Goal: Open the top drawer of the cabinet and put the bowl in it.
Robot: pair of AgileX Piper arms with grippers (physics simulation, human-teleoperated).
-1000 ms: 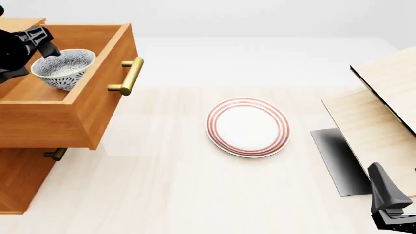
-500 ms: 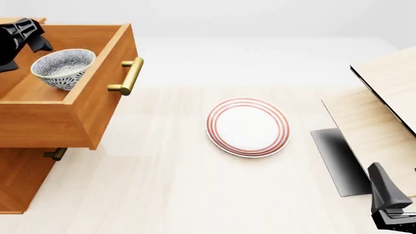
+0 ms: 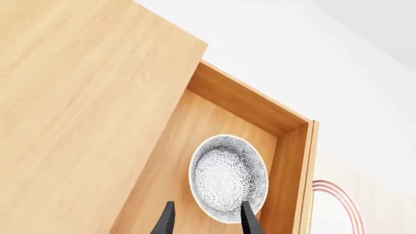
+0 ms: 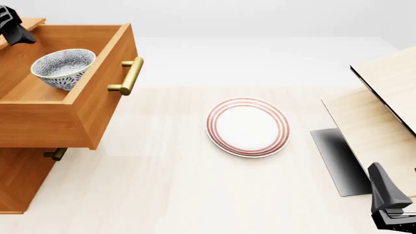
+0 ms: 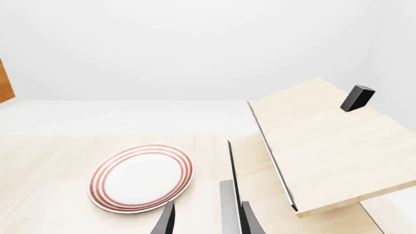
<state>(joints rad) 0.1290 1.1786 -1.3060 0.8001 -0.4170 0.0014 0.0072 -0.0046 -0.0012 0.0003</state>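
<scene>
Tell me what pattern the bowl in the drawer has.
The bowl is white with a dense dark blue-grey speckled pattern, inside and outside. The left wrist view shows it best.

Front view looks down over the table; both wrist views share its plate (image 4: 248,127).

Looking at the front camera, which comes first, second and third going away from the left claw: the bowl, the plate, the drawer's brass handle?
From the left gripper, at the far left:
1. Bowl, inside the open top drawer.
2. Brass handle, on the drawer's front.
3. Plate, mid-table.
</scene>
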